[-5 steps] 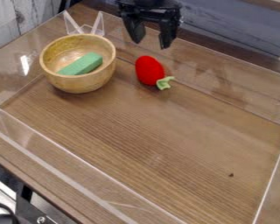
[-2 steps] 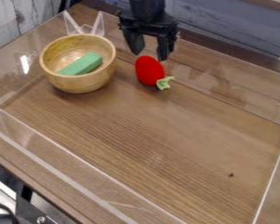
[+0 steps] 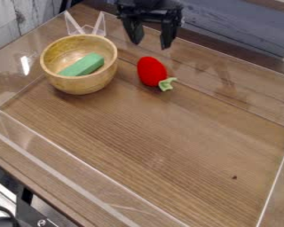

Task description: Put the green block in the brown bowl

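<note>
The green block [image 3: 82, 65] lies slanted inside the brown bowl [image 3: 79, 82], which stands at the left of the wooden table. My gripper [image 3: 151, 35] hangs above the table's far edge, to the right of and behind the bowl, and above the red toy. Its two black fingers [image 3: 135, 32] point down and stand wide apart with nothing between them.
A red round toy with a green stem [image 3: 153, 72] lies just right of the bowl. Clear plastic walls [image 3: 38, 173] fence the table's front and left sides. Bare wood [image 3: 169, 142] fills the middle and the right.
The gripper dipped toward the red toy and has come back up to the far edge. It stays open. The block, the bowl and the toy have not moved.
</note>
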